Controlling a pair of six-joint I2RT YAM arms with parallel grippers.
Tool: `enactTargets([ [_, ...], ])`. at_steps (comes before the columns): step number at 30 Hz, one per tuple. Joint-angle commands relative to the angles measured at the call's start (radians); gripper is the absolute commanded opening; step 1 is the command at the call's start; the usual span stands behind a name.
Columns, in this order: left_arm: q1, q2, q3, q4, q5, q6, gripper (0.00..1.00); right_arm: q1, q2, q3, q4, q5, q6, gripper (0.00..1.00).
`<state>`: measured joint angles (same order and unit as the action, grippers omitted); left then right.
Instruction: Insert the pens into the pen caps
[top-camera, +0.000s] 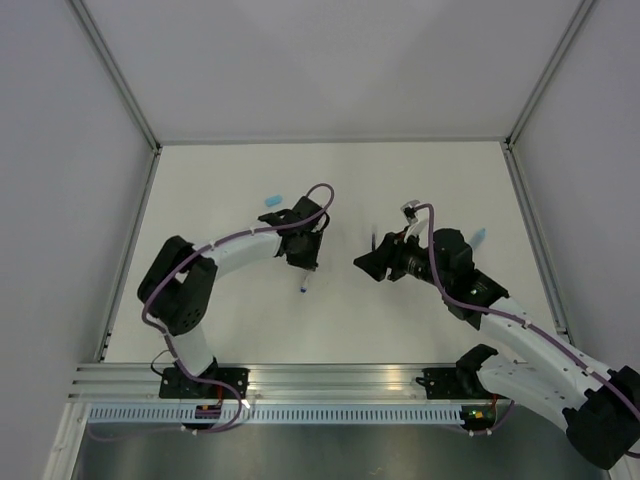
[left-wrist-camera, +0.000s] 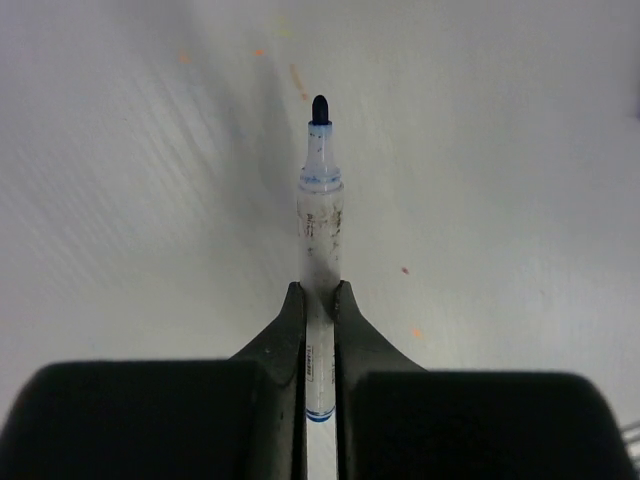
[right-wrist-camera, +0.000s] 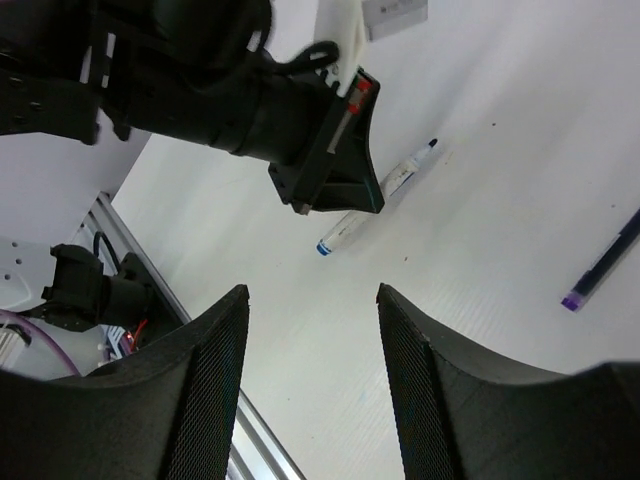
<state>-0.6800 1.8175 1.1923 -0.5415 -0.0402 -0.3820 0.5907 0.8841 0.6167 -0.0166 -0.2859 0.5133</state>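
Note:
My left gripper (left-wrist-camera: 320, 292) is shut on a whitish pen (left-wrist-camera: 321, 215), whose dark blue tip points away from the wrist camera. From above, the same pen (top-camera: 305, 282) sticks out below the left gripper (top-camera: 304, 258), just over the table. To its right, my right gripper (top-camera: 362, 263) is open and holds nothing. In its wrist view the right gripper (right-wrist-camera: 312, 292) faces the held pen (right-wrist-camera: 400, 180). A dark pen (right-wrist-camera: 605, 262) with a purple end lies on the table. A light blue pen cap (top-camera: 271, 200) lies behind the left gripper. Another light blue cap (top-camera: 478, 236) lies right of the right arm.
The white table (top-camera: 400, 180) is walled on three sides. An aluminium rail (top-camera: 330, 378) runs along the near edge, where both arm bases are bolted. Purple cables loop over each arm.

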Motion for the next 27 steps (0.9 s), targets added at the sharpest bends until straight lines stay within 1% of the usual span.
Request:
enactTargets([
  [1, -0.001, -0.170, -0.048, 0.173, 0.178, -0.092, 0.02, -0.005, 0.035, -0.034, 0.202, -0.107, 0.050, 0.60],
  [4, -0.003, -0.268, -0.114, 0.288, 0.246, -0.152, 0.02, 0.000, 0.058, -0.055, 0.266, -0.165, 0.057, 0.61],
  [5, -0.003, -0.293, -0.158, 0.366, 0.290, -0.187, 0.02, 0.004, 0.064, -0.063, 0.273, -0.164, 0.059, 0.61],
  [8, -0.003, -0.387, -0.248, 0.504, 0.390, -0.259, 0.02, 0.009, 0.082, -0.071, 0.282, -0.134, 0.053, 0.61],
  [9, -0.003, -0.406, -0.264, 0.578, 0.408, -0.277, 0.02, 0.009, 0.088, -0.072, 0.285, -0.134, 0.053, 0.61],
  [12, -0.003, -0.460, -0.306, 0.676, 0.468, -0.339, 0.02, 0.012, 0.114, -0.083, 0.314, -0.124, 0.065, 0.60],
  [18, -0.004, -0.529, -0.365, 0.794, 0.494, -0.420, 0.02, 0.032, 0.136, -0.098, 0.372, -0.133, 0.076, 0.60],
  [23, -0.006, -0.550, -0.415, 0.909, 0.517, -0.500, 0.02, 0.047, 0.145, -0.113, 0.418, -0.125, 0.080, 0.59],
  [27, -0.012, -0.563, -0.439, 0.965, 0.505, -0.531, 0.02, 0.063, 0.142, -0.133, 0.489, -0.127, 0.096, 0.56],
])
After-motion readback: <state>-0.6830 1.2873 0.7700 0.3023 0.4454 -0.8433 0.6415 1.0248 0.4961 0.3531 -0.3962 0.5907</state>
